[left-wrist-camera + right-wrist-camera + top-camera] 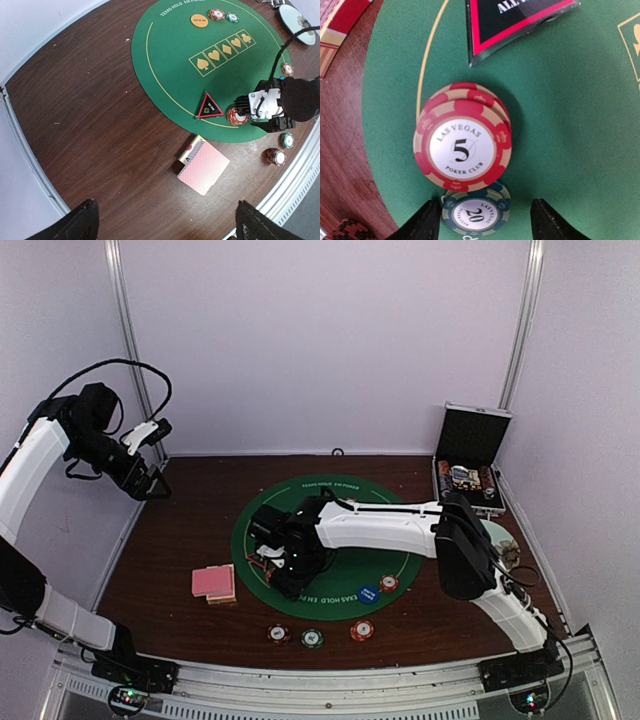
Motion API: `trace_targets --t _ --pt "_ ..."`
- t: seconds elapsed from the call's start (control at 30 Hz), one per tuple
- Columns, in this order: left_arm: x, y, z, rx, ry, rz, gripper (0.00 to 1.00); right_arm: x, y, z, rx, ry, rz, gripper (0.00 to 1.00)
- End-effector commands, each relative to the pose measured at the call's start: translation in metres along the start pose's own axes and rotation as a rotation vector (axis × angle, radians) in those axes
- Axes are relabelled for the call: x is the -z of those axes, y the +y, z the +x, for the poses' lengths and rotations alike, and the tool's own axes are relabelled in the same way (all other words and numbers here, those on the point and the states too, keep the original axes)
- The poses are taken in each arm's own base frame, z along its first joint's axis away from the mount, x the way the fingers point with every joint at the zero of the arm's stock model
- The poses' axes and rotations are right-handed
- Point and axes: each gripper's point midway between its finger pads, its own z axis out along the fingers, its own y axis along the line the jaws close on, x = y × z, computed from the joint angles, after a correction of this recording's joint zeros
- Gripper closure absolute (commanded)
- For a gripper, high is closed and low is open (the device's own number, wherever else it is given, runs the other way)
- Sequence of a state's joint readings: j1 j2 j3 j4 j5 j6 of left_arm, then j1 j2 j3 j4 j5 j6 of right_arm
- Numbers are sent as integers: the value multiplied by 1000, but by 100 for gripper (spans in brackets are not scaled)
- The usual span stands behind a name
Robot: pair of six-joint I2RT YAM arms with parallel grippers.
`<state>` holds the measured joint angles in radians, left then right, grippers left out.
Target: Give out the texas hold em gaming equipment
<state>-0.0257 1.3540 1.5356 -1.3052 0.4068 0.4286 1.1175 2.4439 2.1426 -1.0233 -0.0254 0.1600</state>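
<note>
My right gripper [485, 226] is open, low over the left edge of the green mat [560, 130]. A teal "20" chip [476, 212] lies flat between its fingertips [425, 224], close to the left one. A stack of red "5" chips [462, 147] stands just beyond it. The pink-backed card deck [214, 583] lies on the wood left of the mat. My left gripper [152, 478] is open, empty and raised high at the far left. Its wrist view shows the deck [202, 167] and the right gripper [260, 112] over the red stack [235, 116].
A black triangle marker [209, 106] lies by the red stack. A blue disc [369, 593] and a red chip [388, 583] sit at the mat's near right. Three chips [312, 638] lie along the front. The open case [470, 470] and a pale plate [297, 17] are at the right.
</note>
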Motion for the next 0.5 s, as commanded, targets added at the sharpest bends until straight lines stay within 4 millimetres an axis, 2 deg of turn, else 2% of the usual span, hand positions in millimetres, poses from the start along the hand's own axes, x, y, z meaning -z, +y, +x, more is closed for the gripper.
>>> trace_targets --t 0.0,0.13,0.23,0.37,0.47 --pt "2 5 -6 -17 -19 -14 2 6 -4 -6 -12 -21 5 32" --pt "2 5 -7 -17 -21 -13 3 27 -6 -11 -16 -53 4 31" --pt "2 5 -7 -16 -22 -12 2 54 -5 -13 -23 -98 -14 31" --pt "4 5 -7 -19 -26 -15 2 78 3 1 -26 -109 -35 31" --pt "5 4 -8 -20 -29 -15 2 86 15 19 -12 -96 -42 30"
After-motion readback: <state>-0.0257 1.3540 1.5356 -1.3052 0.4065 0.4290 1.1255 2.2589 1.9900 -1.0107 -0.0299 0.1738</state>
